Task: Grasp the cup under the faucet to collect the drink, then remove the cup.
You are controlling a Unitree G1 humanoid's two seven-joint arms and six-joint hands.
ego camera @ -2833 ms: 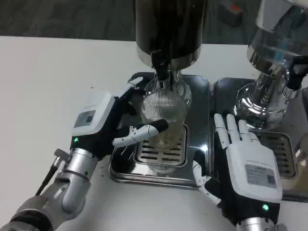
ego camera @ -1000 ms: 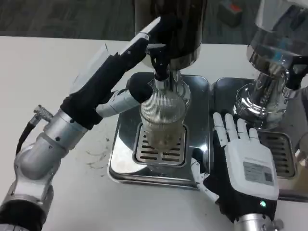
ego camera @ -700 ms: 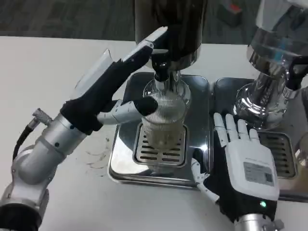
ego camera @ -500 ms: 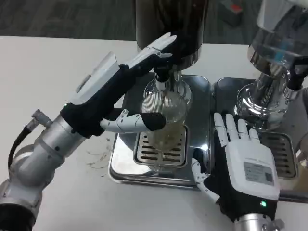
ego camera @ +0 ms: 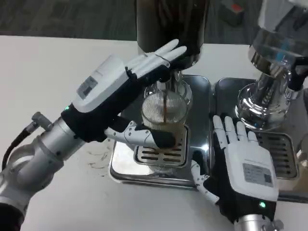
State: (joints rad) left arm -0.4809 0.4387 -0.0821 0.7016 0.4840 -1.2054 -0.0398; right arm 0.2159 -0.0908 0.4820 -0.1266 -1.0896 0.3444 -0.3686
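Second steel dispenser (ego camera: 269,72) (with drip tray (ego camera: 279,149)) on white table (ego camera: 48,86)

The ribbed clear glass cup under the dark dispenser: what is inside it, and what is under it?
A thin brown stream falls into the ribbed clear glass cup. Under the cup is the slotted metal drip tray. The left hand's thumb covers the cup's lower part, hiding the liquid level.

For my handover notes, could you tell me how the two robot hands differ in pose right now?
The left robot hand is raised at the faucet, above the cup; the right robot hand lies low beside the drip tray. The left's fingers reach the faucet; the right's lie spread. Neither holds anything.
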